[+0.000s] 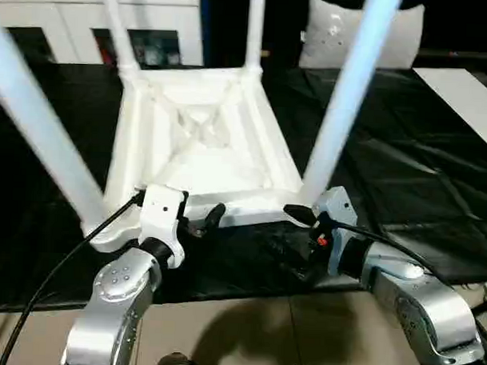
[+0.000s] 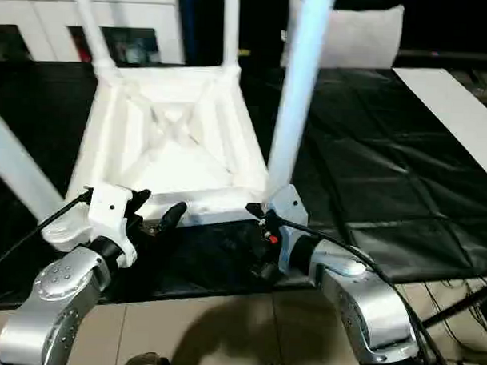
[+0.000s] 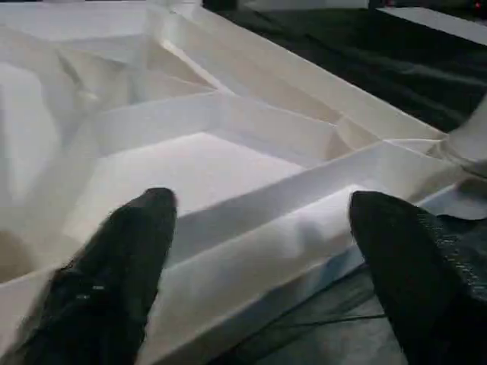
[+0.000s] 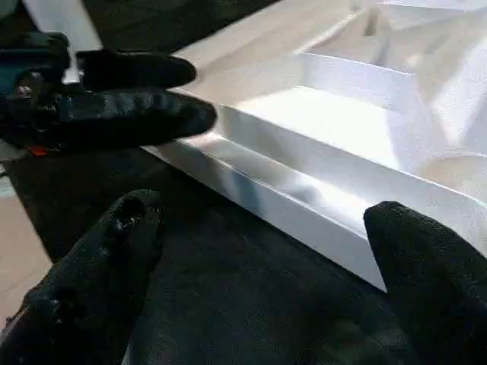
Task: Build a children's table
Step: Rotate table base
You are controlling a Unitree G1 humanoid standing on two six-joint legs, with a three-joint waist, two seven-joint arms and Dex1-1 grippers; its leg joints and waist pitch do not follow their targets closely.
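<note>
Children's table (image 1: 201, 141): inverted on black tabletop (image 1: 420, 157), legs up, its near edge lying crosswise just ahead of left gripper (image 1: 200, 221) and right gripper (image 1: 299, 240), both held open, left nearer.

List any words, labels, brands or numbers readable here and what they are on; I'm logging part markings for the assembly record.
None can be read.
The upturned white table and its legs carry no visible print.
The small red mark on the right gripper is too small to read.
The left gripper shows no lettering.
</note>
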